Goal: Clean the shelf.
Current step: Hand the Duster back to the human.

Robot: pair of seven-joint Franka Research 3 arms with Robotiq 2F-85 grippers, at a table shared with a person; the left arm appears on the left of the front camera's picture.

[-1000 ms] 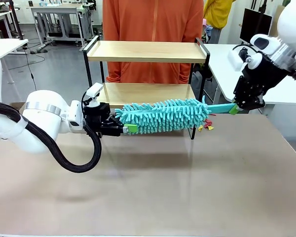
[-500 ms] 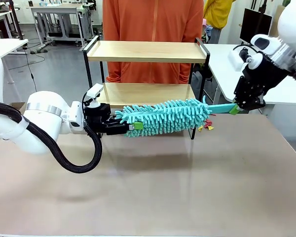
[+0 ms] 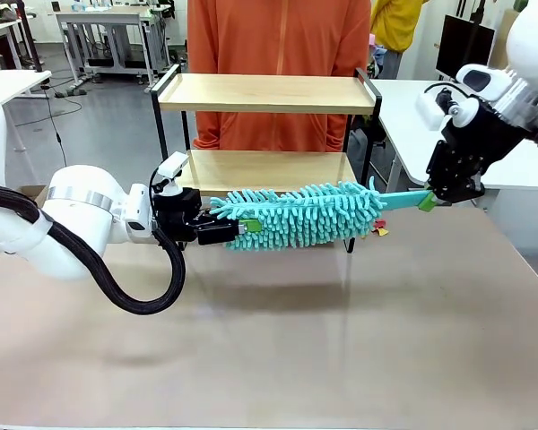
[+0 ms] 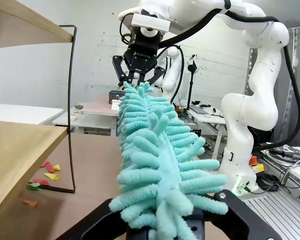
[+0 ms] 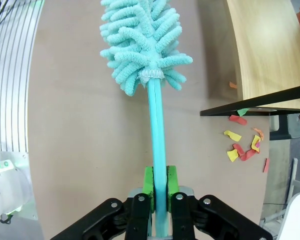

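Front view: the shelf (image 3: 267, 94) stands at the far side of the bench (image 3: 278, 340), a person in orange behind it. The left arm lies low and level, its hand (image 3: 238, 229) clamped on the tip of a teal duster (image 3: 300, 215); the right arm angles down, its hand (image 3: 428, 201) clamped on the duster's handle. Left wrist view: the hand (image 4: 162, 222) grips the fluffy head; coloured paper scraps (image 4: 44, 176) lie beside the shelf's lower board (image 4: 15, 155). Right wrist view: green pads (image 5: 148, 181) pinch the handle (image 5: 157, 130).
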